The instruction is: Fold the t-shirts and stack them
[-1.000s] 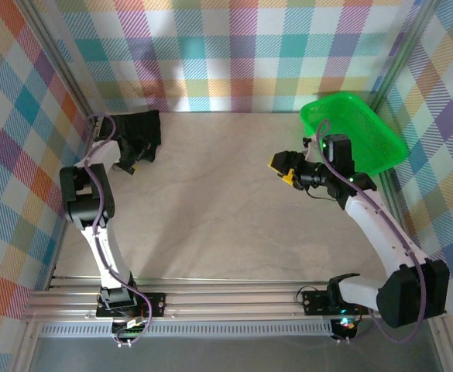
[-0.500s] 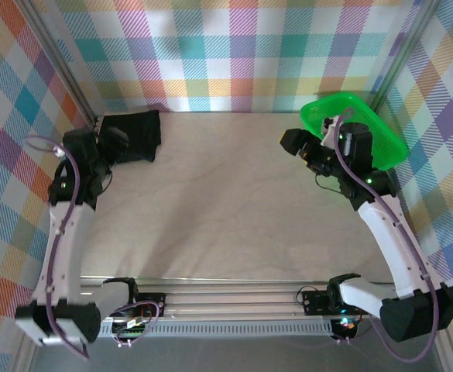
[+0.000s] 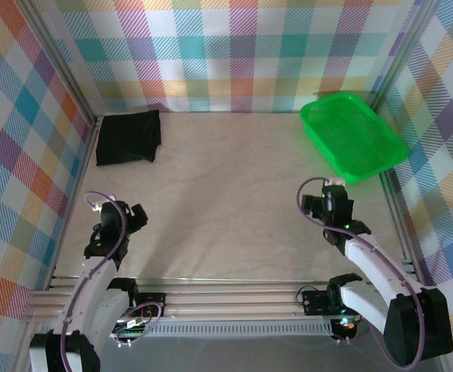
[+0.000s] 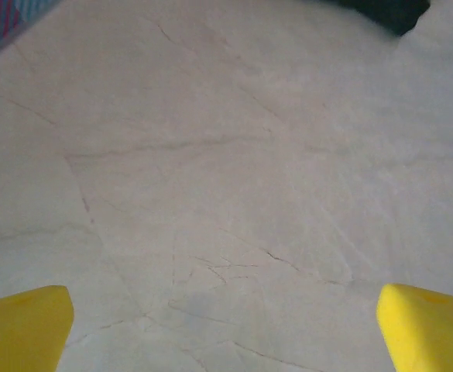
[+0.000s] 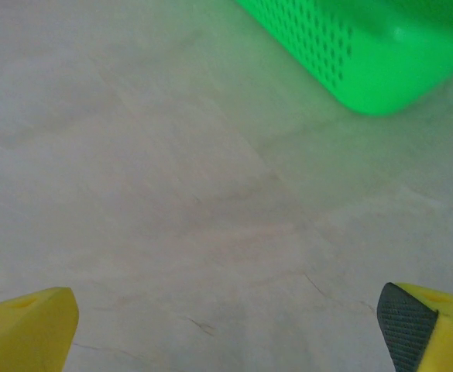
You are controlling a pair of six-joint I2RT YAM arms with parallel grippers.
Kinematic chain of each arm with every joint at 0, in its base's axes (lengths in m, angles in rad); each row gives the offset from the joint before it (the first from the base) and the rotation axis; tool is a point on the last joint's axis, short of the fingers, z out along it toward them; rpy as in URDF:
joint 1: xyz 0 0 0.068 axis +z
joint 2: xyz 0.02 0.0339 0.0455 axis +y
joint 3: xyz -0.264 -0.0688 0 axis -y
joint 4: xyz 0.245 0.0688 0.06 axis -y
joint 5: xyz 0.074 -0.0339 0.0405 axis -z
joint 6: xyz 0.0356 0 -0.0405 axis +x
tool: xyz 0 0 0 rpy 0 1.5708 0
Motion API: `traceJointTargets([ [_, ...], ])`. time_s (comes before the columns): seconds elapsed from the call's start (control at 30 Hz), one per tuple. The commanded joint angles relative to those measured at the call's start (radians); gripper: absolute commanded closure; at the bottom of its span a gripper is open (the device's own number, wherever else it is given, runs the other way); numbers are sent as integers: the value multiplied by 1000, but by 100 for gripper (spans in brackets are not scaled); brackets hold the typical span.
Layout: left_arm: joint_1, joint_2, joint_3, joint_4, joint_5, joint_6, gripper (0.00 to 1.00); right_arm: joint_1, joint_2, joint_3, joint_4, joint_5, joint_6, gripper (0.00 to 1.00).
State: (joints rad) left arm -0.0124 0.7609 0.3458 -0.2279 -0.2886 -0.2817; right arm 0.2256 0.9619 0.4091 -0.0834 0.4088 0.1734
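We see the t-shirts (image 3: 128, 138) lying far left, the basket (image 3: 355, 138) far right. Our left gripper (image 4: 226, 329) and right gripper (image 5: 226, 329) hover near, fingers spread wide, holding nothing.

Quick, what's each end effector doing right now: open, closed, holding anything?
Left end effector: open, holding nothing.
Right end effector: open, holding nothing.

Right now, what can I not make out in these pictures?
Top view: the plain black soft cloth t-shirts form one dark patch; how many are stacked is too small to tell.
Left wrist view: the top edge cuts off all but a corner of the t-shirts.
Right wrist view: the top and right edges cut off the bright green plastic mesh basket, hiding most of its inside.
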Motion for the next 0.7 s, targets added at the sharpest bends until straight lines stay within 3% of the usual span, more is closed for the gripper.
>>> traceJointTargets([
  [0.0, -6, 97, -39, 319, 17, 62, 0, -34, 51, -63, 223, 43, -74, 0],
  [0.37, 12, 636, 103, 790, 146, 156, 0, -159, 362, 4, 643, -199, -128, 0],
  [0.57, 22, 691, 28, 1027, 198, 211, 0, -192, 481, -8, 852, -281, -136, 0],
  [0.67, 6, 737, -60, 1220, 156, 213, 0, -205, 545, -41, 966, -329, -136, 0],
])
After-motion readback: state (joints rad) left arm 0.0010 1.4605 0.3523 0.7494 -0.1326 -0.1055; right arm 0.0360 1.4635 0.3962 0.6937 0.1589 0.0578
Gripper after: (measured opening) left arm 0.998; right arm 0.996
